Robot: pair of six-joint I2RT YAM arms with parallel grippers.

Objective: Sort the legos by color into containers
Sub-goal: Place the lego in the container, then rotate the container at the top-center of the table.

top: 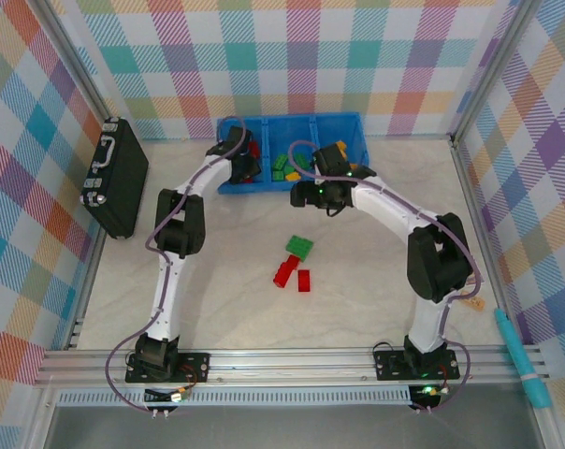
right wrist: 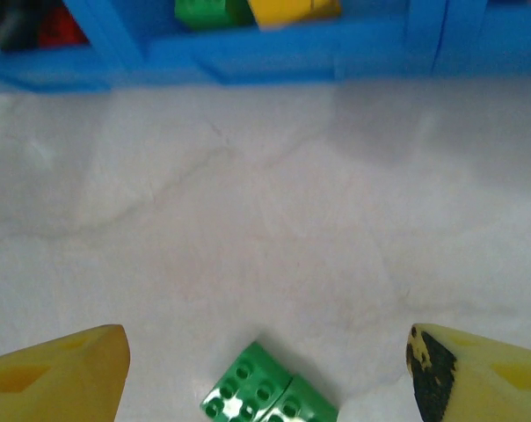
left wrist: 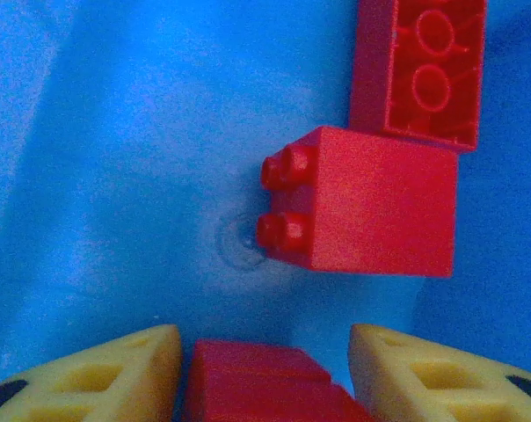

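Observation:
The blue bin point(top: 353, 124) stands at the back of the table, with red, green and yellow legos in its compartments. My left gripper point(top: 248, 164) is down in the left compartment. In the left wrist view my left gripper point(left wrist: 264, 347) is open, and a red lego point(left wrist: 257, 387) lies between its fingers with a gap on the right side. Two more red legos point(left wrist: 371, 202) lie on the blue floor point(left wrist: 116, 176) ahead. My right gripper point(top: 334, 166) point(right wrist: 265, 343) hangs open above the table, over a green lego point(right wrist: 265, 391) point(top: 298, 247). Two red legos point(top: 283, 272) lie nearby.
A black hard case point(top: 119, 178) lies at the left wall. The bin's front wall point(right wrist: 274, 53) runs ahead of the right gripper, with green point(right wrist: 204, 10) and yellow point(right wrist: 292, 9) legos behind it. A teal tool point(top: 521, 360) lies outside the right rail.

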